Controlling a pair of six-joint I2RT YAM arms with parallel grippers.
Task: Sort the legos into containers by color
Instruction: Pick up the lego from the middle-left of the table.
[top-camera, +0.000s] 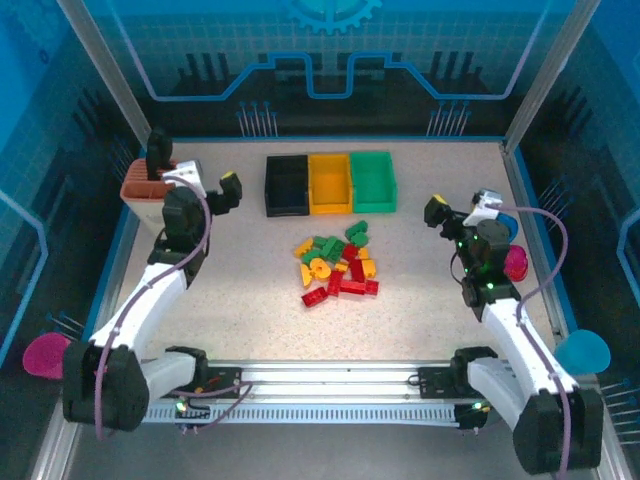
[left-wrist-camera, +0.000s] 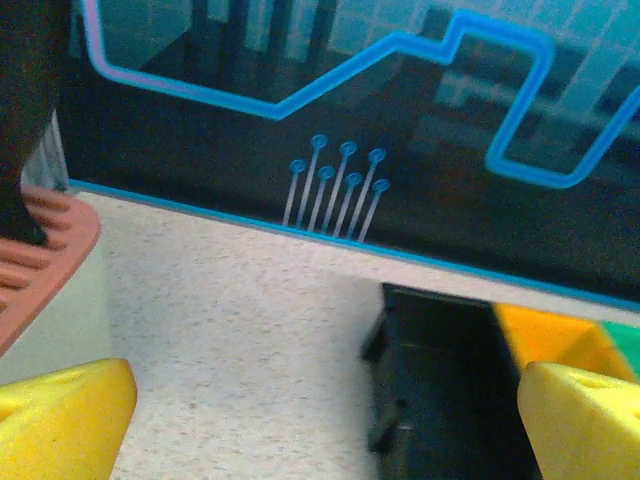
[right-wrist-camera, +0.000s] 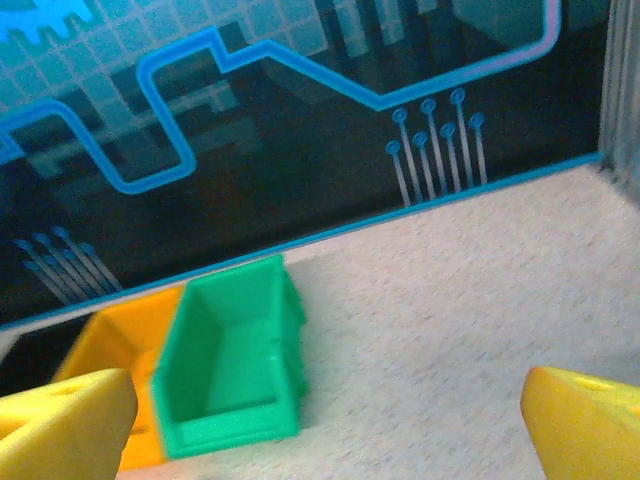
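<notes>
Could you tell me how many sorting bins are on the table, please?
3, side by side in a row at the far side: black bin on the left, yellow bin in the middle, green bin on the right. None seems hidden.

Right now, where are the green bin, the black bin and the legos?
green bin (right-wrist-camera: 225, 365), right wrist view, on its bare inner floor.
black bin (left-wrist-camera: 440, 375), left wrist view, on its dark inside.
legos (top-camera: 337, 267), top external view, on a brick mid-pile.
</notes>
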